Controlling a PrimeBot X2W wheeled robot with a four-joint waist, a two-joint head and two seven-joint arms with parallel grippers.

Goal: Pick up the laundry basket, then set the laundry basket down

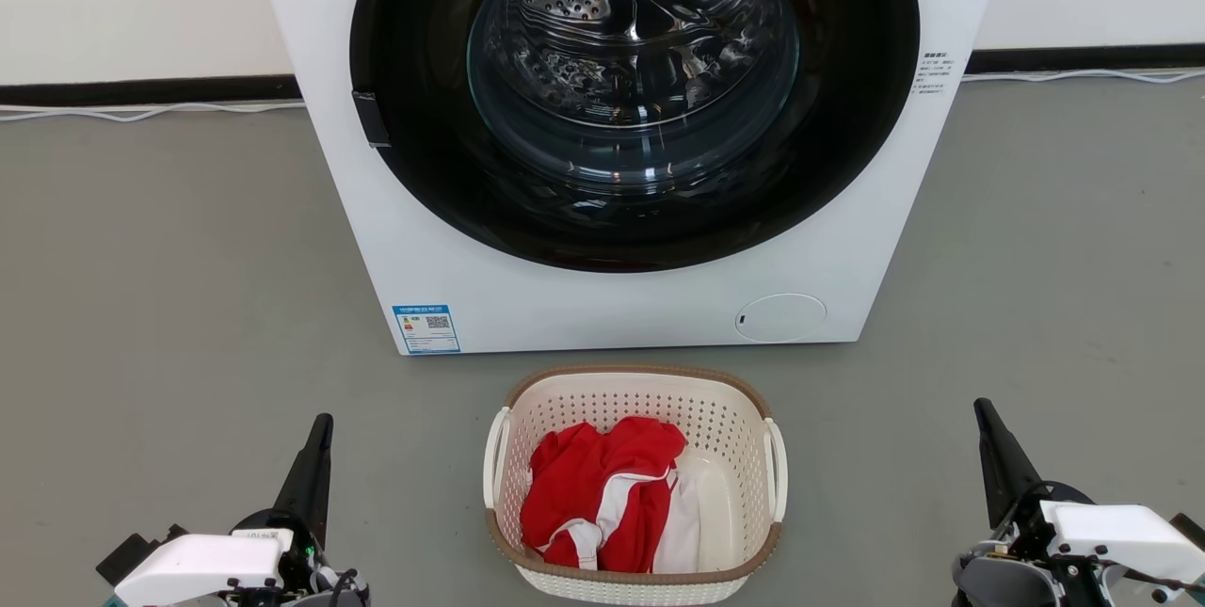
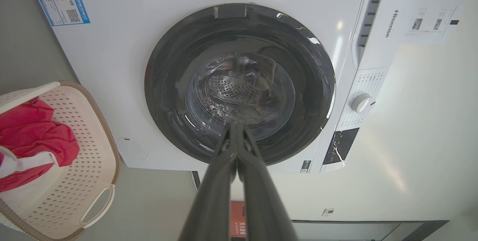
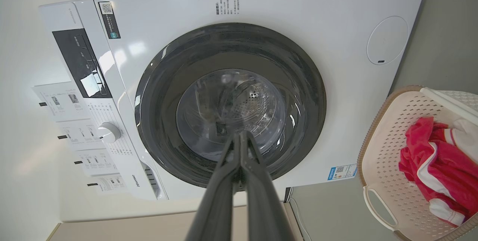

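Observation:
The laundry basket (image 1: 633,409), cream-white and perforated with a brown woven-look rim and two white side handles, stands on the grey floor just in front of the washing machine. Red and white clothes (image 1: 607,494) lie inside it. The basket (image 2: 80,136) also sits at the left edge of the left wrist view, and the basket (image 3: 392,181) at the right edge of the right wrist view. My left gripper (image 1: 322,426) is shut, held up and well to the basket's left. My right gripper (image 1: 982,407) is shut too, well to its right. Neither touches the basket.
A white front-loading washing machine (image 1: 424,240) with a closed dark round glass door (image 1: 633,71) stands straight ahead, right behind the basket. Grey floor (image 1: 160,287) spreads on both sides. A white wall with a dark baseboard and a white cable (image 1: 141,113) runs behind.

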